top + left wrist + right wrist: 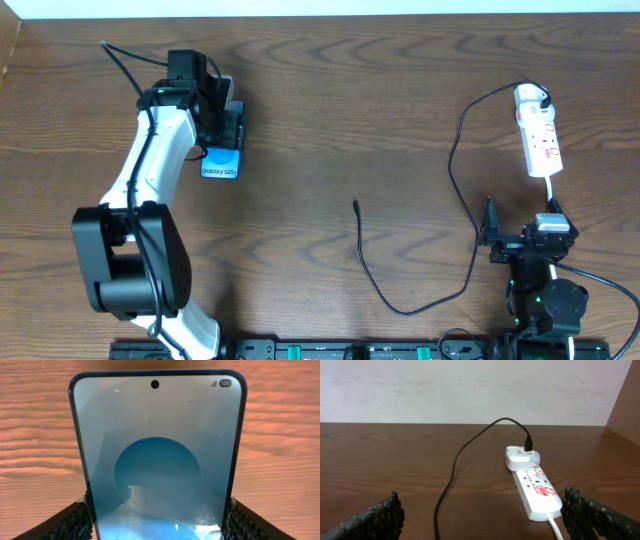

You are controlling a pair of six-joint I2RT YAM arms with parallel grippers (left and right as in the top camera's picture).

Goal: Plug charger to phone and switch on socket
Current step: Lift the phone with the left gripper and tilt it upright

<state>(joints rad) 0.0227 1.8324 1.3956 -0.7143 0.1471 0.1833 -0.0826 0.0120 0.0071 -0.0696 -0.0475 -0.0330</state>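
We see a brown wood-grain table [330,120] from above, with two arms. At the far left, the left gripper [222,135] pinches the phone [221,163] across its width. In the left wrist view both dark ribbed fingers [75,520] press against the long edges of the phone [157,450]. From above, only the phone's near end shows past the gripper, a bright blue patch with white writing that reads "Galaxy S25". Up close, the screen shows a blue circle on a pale ground, a small black camera hole at top centre, and signal bars beside a badge reading "100" in the top right corner. At the far right lies the socket [540,140], a narrow white strip with red marks. The print on it is too small to read in either view. A white plug [530,98] sits in the socket's far end, and the charger [460,170], a thin black cable, rises from it, loops down the table toward the near edge and curves back up. Its free tip [356,205] lies bare on the wood near the table's middle, well apart from the phone. The right gripper [522,228] sits just near of the socket with its fingers [380,517] spread wide, holding nothing. Its wrist view looks along the socket [537,492] to the plug [520,457].
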